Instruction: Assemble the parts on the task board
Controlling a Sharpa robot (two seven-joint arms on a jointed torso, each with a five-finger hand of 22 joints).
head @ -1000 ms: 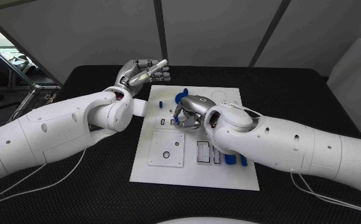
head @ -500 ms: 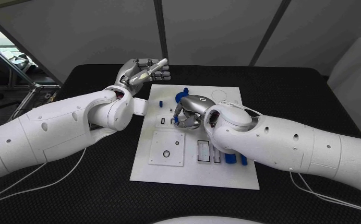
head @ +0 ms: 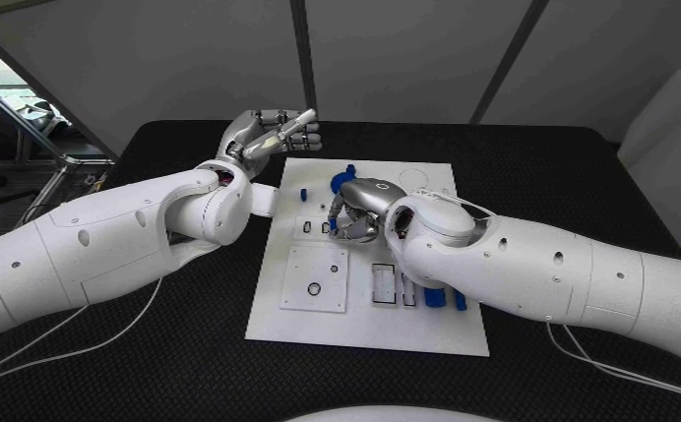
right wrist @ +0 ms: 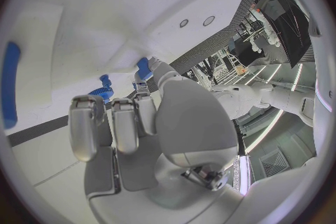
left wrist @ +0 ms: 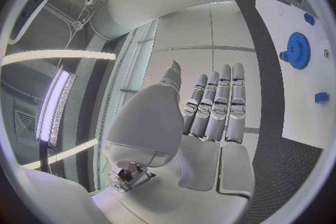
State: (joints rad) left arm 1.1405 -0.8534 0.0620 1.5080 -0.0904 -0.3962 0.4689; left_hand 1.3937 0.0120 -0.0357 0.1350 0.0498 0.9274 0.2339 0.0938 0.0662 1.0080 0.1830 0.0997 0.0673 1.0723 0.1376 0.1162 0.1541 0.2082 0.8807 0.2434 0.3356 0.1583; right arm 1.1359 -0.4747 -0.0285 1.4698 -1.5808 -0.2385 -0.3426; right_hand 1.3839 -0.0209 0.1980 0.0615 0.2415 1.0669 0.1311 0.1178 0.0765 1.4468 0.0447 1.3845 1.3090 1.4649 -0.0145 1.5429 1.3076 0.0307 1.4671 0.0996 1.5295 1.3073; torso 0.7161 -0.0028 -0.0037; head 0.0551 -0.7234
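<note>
Meanwhile right hand (head: pixel 358 211) fingers pinch a small blue part (right wrist: pixel 143 68) over the flat white task board (head: pixel 362 329); left hand (head: pixel 270 134) fingers pressed together

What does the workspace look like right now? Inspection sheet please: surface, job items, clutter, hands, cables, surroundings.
Surface: black table, white task board in the middle.
Job's things: blue gear at the board's far end; blue parts at its near right, beside the right arm; a small black ring on the near-left square plate.
Clutter: nothing seen.
Hands: left hand raised off the board's far-left corner, fingers straight and together, holding nothing; right hand down on the board's middle, a small blue part at its fingertips; a grip cannot be confirmed.
Cables: white cables on the table under both arms.
Surroundings: grey panel walls behind; metal frame at far left.
</note>
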